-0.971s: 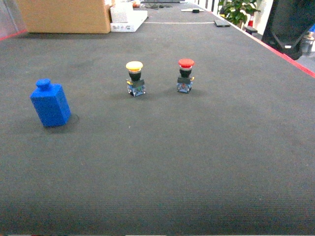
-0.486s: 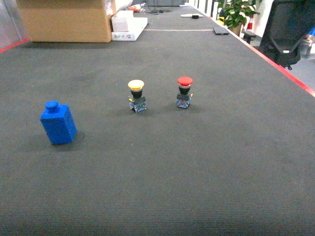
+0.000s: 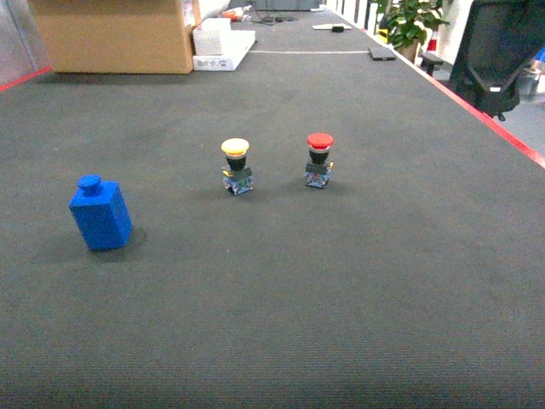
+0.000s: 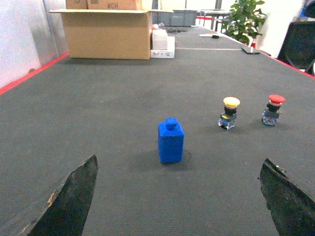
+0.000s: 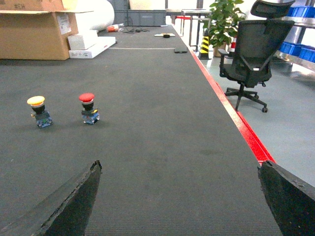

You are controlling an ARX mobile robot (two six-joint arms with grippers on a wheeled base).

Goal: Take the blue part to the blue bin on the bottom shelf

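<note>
The blue part (image 3: 100, 214) stands upright on the dark mat at the left of the head view, knob on top. In the left wrist view the blue part (image 4: 171, 140) is straight ahead of my left gripper (image 4: 179, 169), which is open and empty, some way short of it. My right gripper (image 5: 179, 167) is open over bare mat with nothing between its fingers. Neither gripper shows in the head view. Blue bins on a shelf show at the top right of the right wrist view.
A yellow-capped push-button (image 3: 236, 166) and a red-capped push-button (image 3: 319, 159) stand mid-mat. A cardboard box (image 3: 115, 34) and white boxes (image 3: 219, 38) sit at the far end. A red strip (image 5: 238, 125) marks the mat's right edge, with an office chair (image 5: 256, 46) beyond.
Compared with a second ago the head view has shifted, so the blue part and both push-buttons sit lower in the frame. Over the last half second nothing has moved.
</note>
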